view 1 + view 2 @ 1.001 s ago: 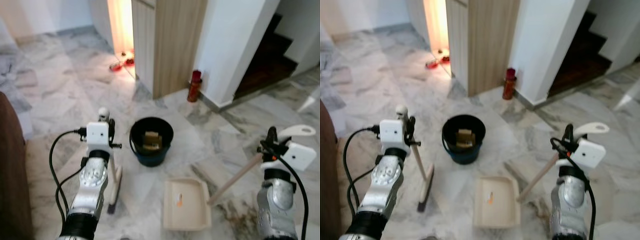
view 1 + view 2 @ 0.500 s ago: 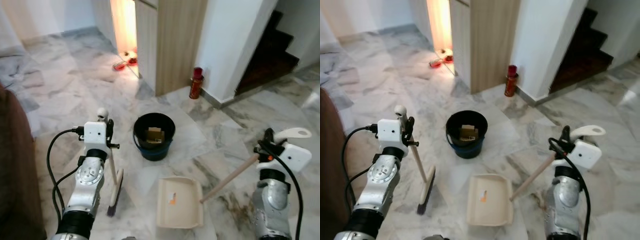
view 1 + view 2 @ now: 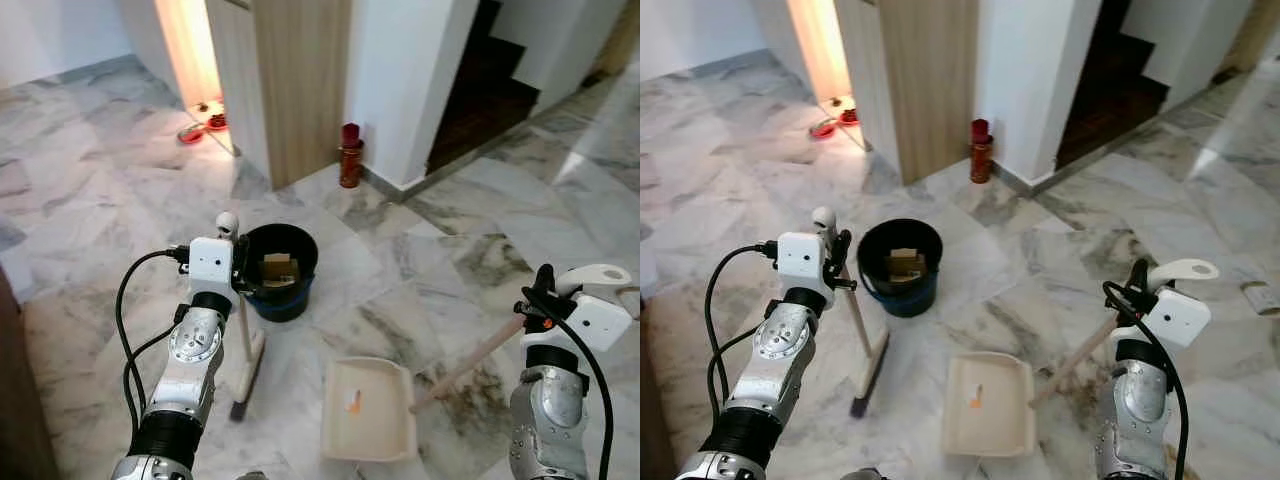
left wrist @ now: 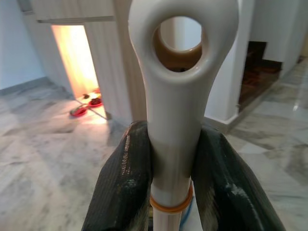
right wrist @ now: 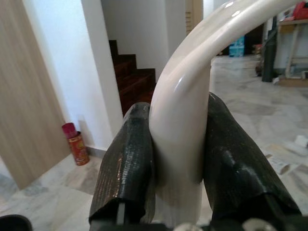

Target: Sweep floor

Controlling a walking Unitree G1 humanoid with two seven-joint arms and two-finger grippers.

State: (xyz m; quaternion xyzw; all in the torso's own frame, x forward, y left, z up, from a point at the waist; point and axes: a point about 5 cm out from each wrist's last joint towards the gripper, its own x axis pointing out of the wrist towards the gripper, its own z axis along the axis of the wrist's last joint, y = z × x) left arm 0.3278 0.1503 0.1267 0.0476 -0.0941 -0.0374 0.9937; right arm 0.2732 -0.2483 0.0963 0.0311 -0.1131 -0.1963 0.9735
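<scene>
Spreading across the frame, the marble floor (image 3: pixel 90 220) runs up to a wooden partition (image 3: pixel 290 80) and white wall at upper centre, with dark stairs (image 3: pixel 480 90) partly hidden behind it. A black bucket (image 3: pixel 275 272) sits at centre, its contents hard to make out. Below it lies the cream dustpan (image 3: pixel 367 408), a small orange scrap inside; its long handle slants up to the right gripper (image 5: pixel 174 159), fingers clamped on the curved white grip. The left gripper (image 4: pixel 172 178) pinches the broom (image 3: pixel 246 355) just under its ringed handle tip, bristles on the floor at lower centre-left. A red can (image 3: pixel 350 155) stands by the wall.
</scene>
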